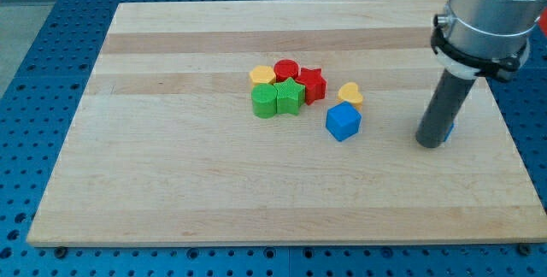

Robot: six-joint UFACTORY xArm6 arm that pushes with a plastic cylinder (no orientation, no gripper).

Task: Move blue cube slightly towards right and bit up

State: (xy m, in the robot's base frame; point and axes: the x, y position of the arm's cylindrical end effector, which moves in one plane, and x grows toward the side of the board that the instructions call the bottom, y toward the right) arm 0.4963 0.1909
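Note:
The blue cube (343, 121) sits on the wooden board (171, 183), a little right of centre. A yellow heart block (349, 94) lies just above it, close or touching. My tip (429, 143) rests on the board well to the right of the blue cube, with a clear gap between them. A small blue block (449, 129) peeks out from behind the rod at its right side, mostly hidden.
A cluster sits left of the blue cube: a yellow block (261, 75), a red cylinder (285, 69), a red star (313, 84), a green star (290, 97) and a green block (265, 102). The board's right edge (513, 140) is near the rod.

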